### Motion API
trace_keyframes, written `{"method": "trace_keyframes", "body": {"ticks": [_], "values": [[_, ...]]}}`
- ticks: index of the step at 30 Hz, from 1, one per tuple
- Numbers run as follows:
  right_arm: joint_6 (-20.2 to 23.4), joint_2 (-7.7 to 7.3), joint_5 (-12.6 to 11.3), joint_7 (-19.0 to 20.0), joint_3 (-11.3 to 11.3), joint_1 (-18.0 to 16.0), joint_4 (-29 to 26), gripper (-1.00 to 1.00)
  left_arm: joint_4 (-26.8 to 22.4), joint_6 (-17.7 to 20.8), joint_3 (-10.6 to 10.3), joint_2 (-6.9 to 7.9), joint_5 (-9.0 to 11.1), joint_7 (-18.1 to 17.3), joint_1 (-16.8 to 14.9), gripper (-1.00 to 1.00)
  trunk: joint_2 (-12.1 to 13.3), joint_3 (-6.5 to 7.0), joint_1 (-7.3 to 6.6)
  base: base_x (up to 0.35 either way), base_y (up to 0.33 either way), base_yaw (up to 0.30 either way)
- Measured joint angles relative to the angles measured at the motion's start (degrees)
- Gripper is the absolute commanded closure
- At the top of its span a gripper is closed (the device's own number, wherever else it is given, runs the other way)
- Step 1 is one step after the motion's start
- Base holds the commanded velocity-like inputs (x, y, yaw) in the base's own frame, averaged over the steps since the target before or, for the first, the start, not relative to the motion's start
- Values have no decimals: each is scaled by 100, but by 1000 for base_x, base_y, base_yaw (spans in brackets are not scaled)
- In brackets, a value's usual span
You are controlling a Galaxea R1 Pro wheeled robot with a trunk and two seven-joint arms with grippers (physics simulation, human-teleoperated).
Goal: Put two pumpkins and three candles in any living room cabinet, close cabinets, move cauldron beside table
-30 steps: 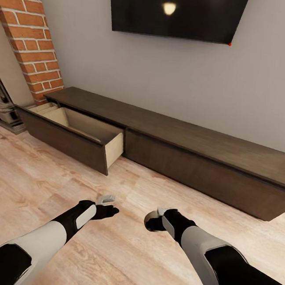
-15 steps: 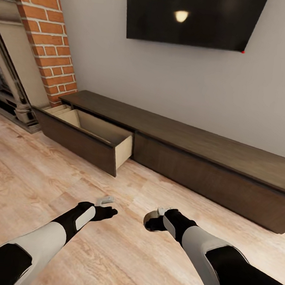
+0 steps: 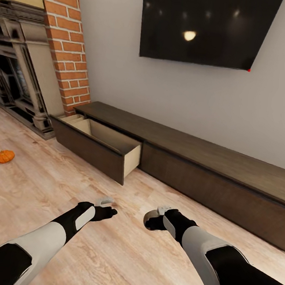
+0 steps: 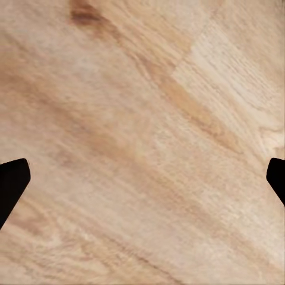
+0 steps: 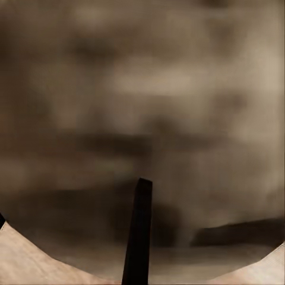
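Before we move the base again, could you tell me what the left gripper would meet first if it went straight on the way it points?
Most likely the bare wooden floor: the left gripper, open and empty, looks straight at planks, nothing between.

Left gripper [image 3: 109, 210] open, arms forward

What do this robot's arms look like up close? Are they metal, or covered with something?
No bare metal shows. Each arm has smooth shells in alternating bands: black near the shoulder, white along the forearm, black again at the wrist. The left black-and-white arm has a white panel on its wrist. Each ends in a small black pincer, left pincer and right pincer, with a pale grey piece on top. No cables are visible.
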Motion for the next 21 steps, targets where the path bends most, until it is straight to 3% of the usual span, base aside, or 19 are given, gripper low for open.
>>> {"method": "trace_keyframes", "body": {"ticks": [11, 21], "values": [[9, -1, -1, 4, -6, 1, 0, 100, 9, -1, 0, -1, 3, 2, 0, -100, 15, 302, -28, 0, 0, 90], [8, 0, 0, 7, -5, 0, 1, 100, 264, -10, 1, 1, -5, 3, 1, -100, 28, 582, -54, 0, 0, 197]]}}
